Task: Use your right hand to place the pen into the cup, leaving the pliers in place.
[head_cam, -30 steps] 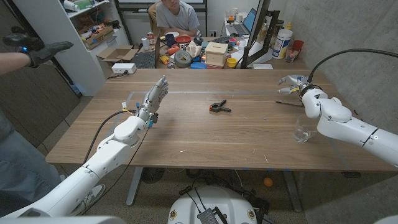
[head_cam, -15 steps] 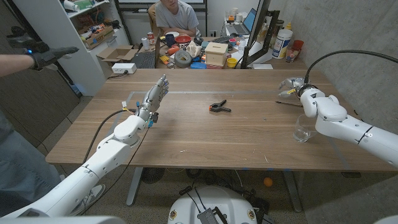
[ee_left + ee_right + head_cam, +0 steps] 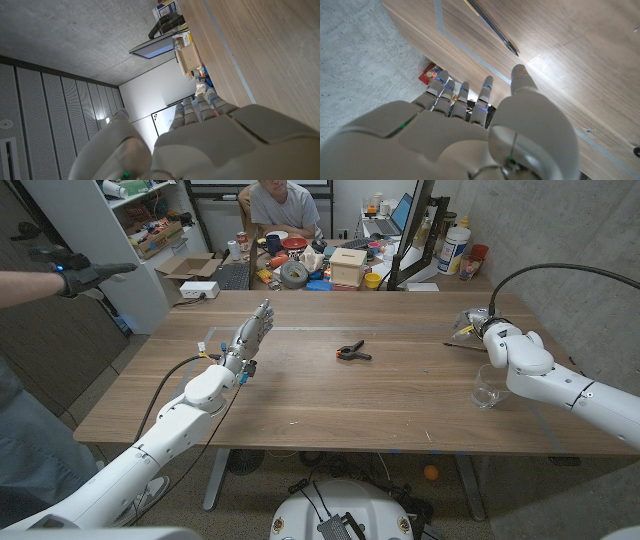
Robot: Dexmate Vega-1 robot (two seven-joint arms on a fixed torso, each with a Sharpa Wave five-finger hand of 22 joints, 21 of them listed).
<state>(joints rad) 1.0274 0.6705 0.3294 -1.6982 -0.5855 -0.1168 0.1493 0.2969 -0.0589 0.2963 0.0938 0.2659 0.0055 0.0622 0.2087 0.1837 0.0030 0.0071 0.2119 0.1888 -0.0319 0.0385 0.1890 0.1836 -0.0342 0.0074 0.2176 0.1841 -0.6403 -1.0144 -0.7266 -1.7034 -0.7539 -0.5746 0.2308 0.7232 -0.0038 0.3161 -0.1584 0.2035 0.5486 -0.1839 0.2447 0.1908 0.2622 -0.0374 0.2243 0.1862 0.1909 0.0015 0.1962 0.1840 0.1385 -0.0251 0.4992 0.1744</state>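
The thin dark pen (image 3: pixel 458 345) lies on the wooden table (image 3: pixel 330 400) near the far right corner; in the right wrist view the pen (image 3: pixel 492 26) lies beyond my fingertips (image 3: pixel 462 90). My right hand (image 3: pixel 472 318) hovers just behind the pen, fingers spread, holding nothing. The clear glass cup (image 3: pixel 487 390) stands upright nearer the front, beside my right forearm. The black pliers (image 3: pixel 352 352) with orange tips lie at the table's middle. My left hand (image 3: pixel 250 338) hovers edge-down at the left, fingers straight, and holds nothing.
Clutter lines the far edge: a tape roll (image 3: pixel 293 273), a wooden box (image 3: pixel 348 266), a laptop (image 3: pixel 385 220). A person (image 3: pixel 283 205) sits behind the table. A person's gloved hand (image 3: pixel 85 275) reaches in at the left. A concrete wall stands close on the right.
My right hand has drifted slightly closer to the pen. The person's gloved hand at the left has moved right. My left arm, the pliers, the pen and the cup have stayed put.
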